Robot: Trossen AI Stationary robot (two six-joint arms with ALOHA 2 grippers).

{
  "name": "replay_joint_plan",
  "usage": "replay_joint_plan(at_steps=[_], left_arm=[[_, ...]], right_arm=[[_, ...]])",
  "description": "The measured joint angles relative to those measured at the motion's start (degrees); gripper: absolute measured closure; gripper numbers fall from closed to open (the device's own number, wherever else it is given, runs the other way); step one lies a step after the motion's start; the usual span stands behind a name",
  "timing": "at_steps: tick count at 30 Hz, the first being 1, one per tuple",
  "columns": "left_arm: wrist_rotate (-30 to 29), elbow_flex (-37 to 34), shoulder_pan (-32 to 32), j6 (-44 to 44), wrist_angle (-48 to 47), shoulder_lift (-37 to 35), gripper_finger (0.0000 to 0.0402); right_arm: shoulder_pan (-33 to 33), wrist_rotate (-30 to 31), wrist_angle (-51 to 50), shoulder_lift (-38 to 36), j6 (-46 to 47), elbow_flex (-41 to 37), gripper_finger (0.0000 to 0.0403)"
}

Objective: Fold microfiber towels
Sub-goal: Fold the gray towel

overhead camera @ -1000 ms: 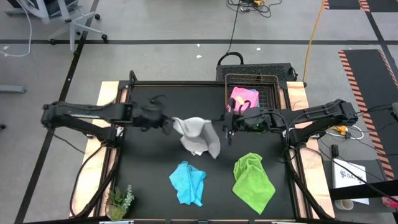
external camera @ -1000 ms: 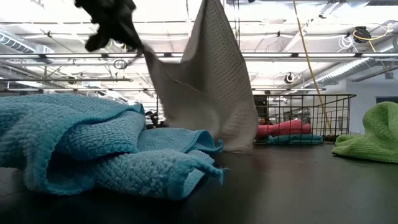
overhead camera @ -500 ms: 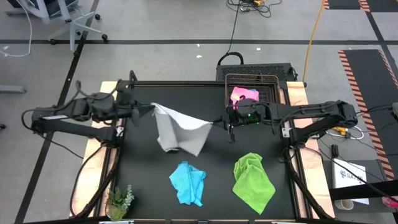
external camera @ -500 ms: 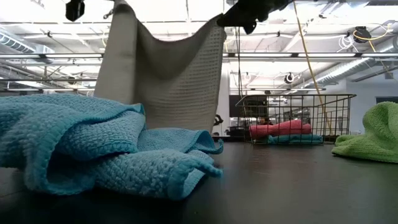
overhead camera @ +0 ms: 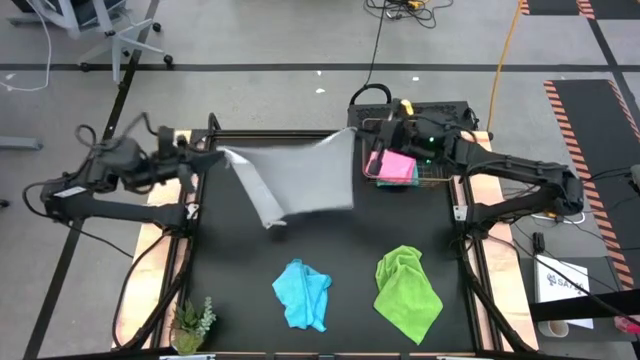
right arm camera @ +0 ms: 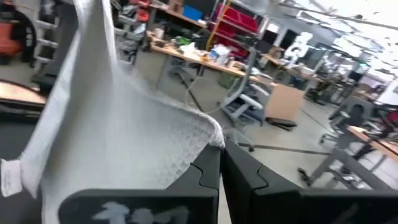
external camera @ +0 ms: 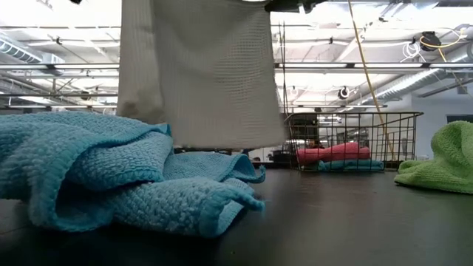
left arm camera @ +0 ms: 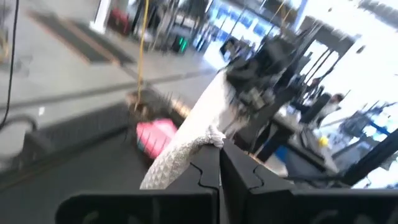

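A: Near edge of counter [overhead camera: 230, 300]: light blue towel [overhead camera: 302, 294] crumpled, lime green towel [overhead camera: 407, 291] beside it, plant [overhead camera: 192, 322] at the corner. Untouched.

B: Mid-counter?

A: White-grey towel [overhead camera: 290, 178] in the air, stretched flat between both arms. Left gripper [overhead camera: 212, 158] pinched shut on one top corner, right gripper [overhead camera: 362, 130] pinched shut on the other (corner seen clamped in each wrist view). Hanging clear of the counter in the low view, bottom edge free.

B: Orientation?

A: Held edge running left to right, gripper to gripper. Each arm equally near its own corner. Likely next: lowering flat onto the bare black patch below, then folding.

B: Far side?

A: Wire basket [overhead camera: 436, 150] under the right gripper, pink towel [overhead camera: 394, 165] inside, another blue one under it.
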Motion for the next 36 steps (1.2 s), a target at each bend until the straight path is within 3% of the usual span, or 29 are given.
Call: replay_joint_plan(at_steps=[6, 17, 23, 36], left_arm=[[-0.45, 2.8, 1.95, 5.04, -0.12, 0.03, 0.0399], [-2.3, 2.79, 5.76, -1.43, -13.3, 5.1, 0.0395], [-1.38, 2.78, 8.15, 1.55, -13.67, 9.22, 0.0398], [-1.09, 2.78, 25.58, 11.3, -14.54, 10.61, 0.0398]], right_arm=[[-4.01, -4.02, 0.24, 1.18, -0.81, 0.08, 0.0403], [-4.91, -4.71, 0.19, 2.64, 2.28, 0.06, 0.0403], [-4.99, -6.05, 0.19, 2.66, 1.58, 0.06, 0.0403], [-15.48, -6.97, 1.05, 2.75, -3.93, 0.0, 0.0403]])
